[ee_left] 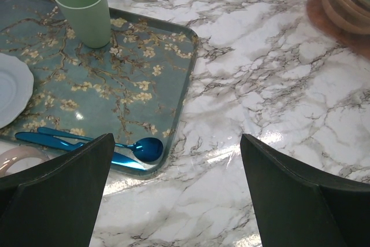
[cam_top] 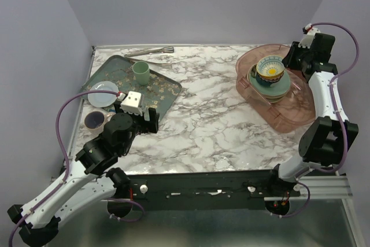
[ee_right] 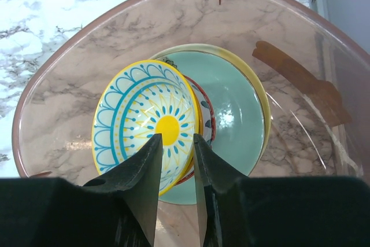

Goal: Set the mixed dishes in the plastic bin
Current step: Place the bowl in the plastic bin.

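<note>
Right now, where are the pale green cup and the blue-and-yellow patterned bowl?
Pale green cup (ee_left: 84, 10): left wrist view, on its side wall.
Blue-and-yellow patterned bowl (ee_right: 132, 114): right wrist view, on its patterned face.

Robot test booth: bare lilac walls (cam_top: 191, 4) around a marble-look table (cam_top: 214, 120)

Table (cam_top: 208, 114) — white marble-look top with grey-brown veining, glossy. It runs from 6 o'clock up to the back wall (cam_top: 196, 4) at 12. Walls are plain pale lavender-grey: left wall (cam_top: 29, 56) at 9, right wall (cam_top: 352, 10) at 3, both meeting the table's edges. Silver metal rail (cam_top: 326, 186) along the near edge, around 5. Light is soft and even — one glare patch (ee_left: 254, 142) on the top, seen from the left wrist.
</note>
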Available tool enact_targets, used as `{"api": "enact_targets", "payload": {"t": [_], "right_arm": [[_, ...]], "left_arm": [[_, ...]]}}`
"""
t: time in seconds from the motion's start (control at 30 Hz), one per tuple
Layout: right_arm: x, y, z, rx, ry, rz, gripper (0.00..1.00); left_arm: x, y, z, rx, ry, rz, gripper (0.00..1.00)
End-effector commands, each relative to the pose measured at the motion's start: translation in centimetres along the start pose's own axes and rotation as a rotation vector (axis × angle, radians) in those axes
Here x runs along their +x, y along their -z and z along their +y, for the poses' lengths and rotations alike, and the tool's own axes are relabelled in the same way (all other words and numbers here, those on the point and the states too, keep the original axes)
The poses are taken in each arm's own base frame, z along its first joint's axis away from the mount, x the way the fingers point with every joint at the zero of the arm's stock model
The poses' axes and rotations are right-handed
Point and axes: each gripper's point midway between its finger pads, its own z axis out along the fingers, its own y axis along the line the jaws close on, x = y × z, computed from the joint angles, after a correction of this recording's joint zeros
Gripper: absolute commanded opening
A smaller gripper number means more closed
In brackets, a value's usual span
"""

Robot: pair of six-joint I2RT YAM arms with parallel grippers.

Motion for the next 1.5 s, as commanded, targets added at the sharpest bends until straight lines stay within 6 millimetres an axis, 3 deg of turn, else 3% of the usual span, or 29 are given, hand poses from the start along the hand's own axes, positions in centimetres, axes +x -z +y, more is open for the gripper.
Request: {"api": "enact_targets", "payload": {"t": [0.0, 0.23, 0.47, 0.73, 0.93, 1.13, 1.23, 1.47], "right_arm": [[-1.4, 1.7, -0.2, 0.024, 0.031, -0.050, 0.36], [-0.1, 0.8, -0.7, 0.031, 0.027, -0.023, 0.32], [1.6, -0.7, -1.1, 0.028, 0.017, 0.027, 0.22], [2.9, -1.7, -2.2, 0.035, -0.007, 0.066, 0.20], [2.3, -1.0, -2.0, 0.011, -0.012, 0.047, 0.19], [0.9, 0.9, -0.7, -0.038, 0.000, -0.003, 0.20], [0.6, 2.1, 0.9, -0.124, 0.009, -0.024, 0.21], [0.3, 5.8, 6.9, -0.449, 0.044, -0.075, 0.23]], "left_arm": [[0.1, -0.2, 0.0, 0.004, -0.001, -0.004, 0.99], [0.4, -0.6, 0.2, -0.006, -0.003, 0.010, 0.99], [0.6, -0.9, 0.5, -0.021, -0.001, 0.021, 0.99], [0.6, -1.0, 0.7, -0.025, 0.004, 0.023, 0.99], [0.6, -1.0, 0.7, -0.026, 0.010, 0.022, 0.99], [0.3, -1.0, 1.0, -0.035, 0.022, 0.013, 0.99], [0.1, -1.0, 1.6, -0.058, 0.044, 0.004, 0.99], [-0.4, -1.2, 3.3, -0.124, 0.100, -0.015, 0.99]]}}
